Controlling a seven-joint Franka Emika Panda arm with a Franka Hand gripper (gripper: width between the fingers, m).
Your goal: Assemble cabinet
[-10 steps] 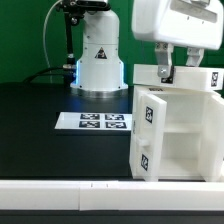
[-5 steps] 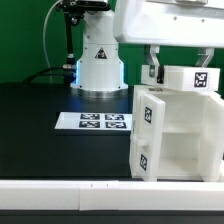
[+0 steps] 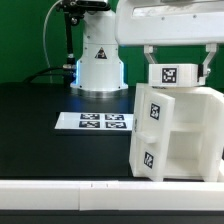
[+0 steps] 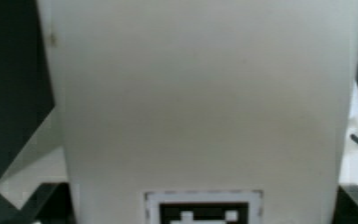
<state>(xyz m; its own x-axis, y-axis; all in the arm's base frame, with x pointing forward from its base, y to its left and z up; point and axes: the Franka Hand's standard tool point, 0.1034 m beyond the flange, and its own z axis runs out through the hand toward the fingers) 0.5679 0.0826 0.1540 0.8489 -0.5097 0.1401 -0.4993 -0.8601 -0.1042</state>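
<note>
Two views cover this moment. From the exterior view, the cabinet [image 3: 178, 130] stands on the dark table [image 3: 40, 120] toward the exterior view's right, a white box of flat panels with open shelved compartments facing the camera and square tags on its side face. A tagged white panel [image 3: 176, 74] sits at its top, and the gripper [image 3: 176, 68] hangs directly over it, one finger [image 3: 150, 70] showing beside the panel's edge on the exterior view's right and the other dimly visible at its far edge. The fingers appear to straddle this panel, spread about as wide as it is, but whether they press on it or only bracket it cannot be told. The marker board [image 3: 93, 122] lies flat on the table near the cabinet, toward the exterior view's left, with the robot base [image 3: 98, 62] behind it.

From the wrist view, a broad white panel surface fills nearly everything, with a tag [image 4: 206, 211] at one end and the dark finger tips just showing at the two corners beside it.

As a judgement, the cabinet looks rigid, light and smooth plastic, so likely slippery; thin panel edges offer the best hold, squarely across the width, since a skewed grip could let it twist or tip.
</note>
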